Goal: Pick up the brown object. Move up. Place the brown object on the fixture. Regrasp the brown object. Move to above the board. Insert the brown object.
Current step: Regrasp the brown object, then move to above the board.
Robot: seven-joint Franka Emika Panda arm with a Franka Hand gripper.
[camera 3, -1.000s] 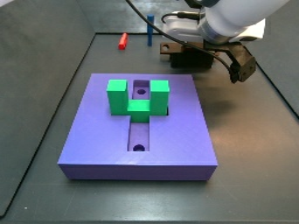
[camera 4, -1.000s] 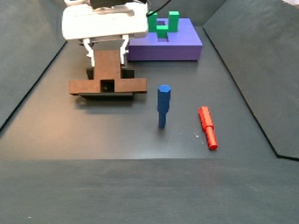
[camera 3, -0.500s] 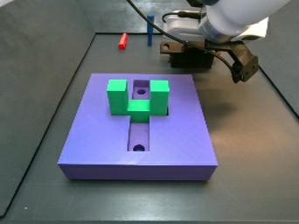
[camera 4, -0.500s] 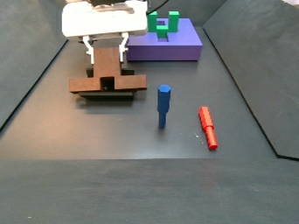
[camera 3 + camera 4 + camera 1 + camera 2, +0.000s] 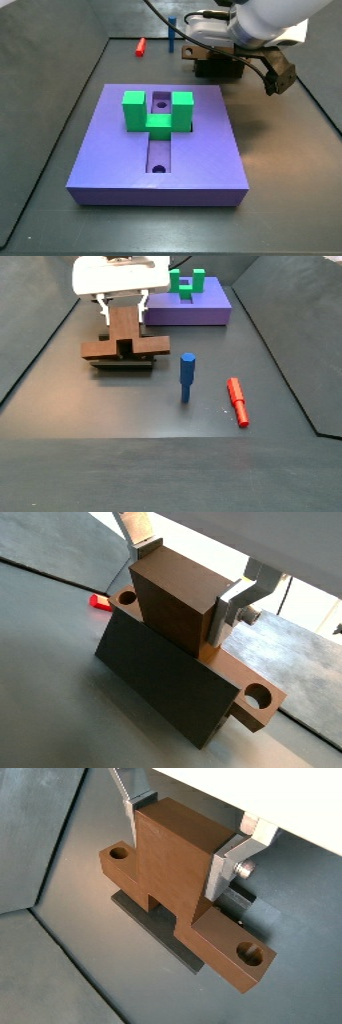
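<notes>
My gripper (image 5: pixel 187 579) (image 5: pixel 182 838) is shut on the raised middle block of the brown object (image 5: pixel 178 600) (image 5: pixel 171 863), one silver finger on each side of it. The bar stays level, and a round hole shows near each end. Just under it lies the dark fixture (image 5: pixel 167 684) (image 5: pixel 167 933), partly covered by the bar. Both side views show the brown object (image 5: pixel 198 54) (image 5: pixel 127 347) hanging slightly above the fixture (image 5: pixel 217 69) (image 5: pixel 123 365), beneath the gripper (image 5: pixel 122 318). The purple board (image 5: pixel 201 150) (image 5: pixel 214 311) lies apart from them.
A green U-shaped block (image 5: pixel 156 110) (image 5: pixel 189 283) stands on the board over its slot. A blue peg (image 5: pixel 189 376) stands upright beside the fixture, and a red peg (image 5: pixel 238 401) lies flat past it. Dark walls edge the floor.
The gripper has risen a little with the brown object in it, so the bar now hangs slightly higher over the fixture. Nothing else has moved.
</notes>
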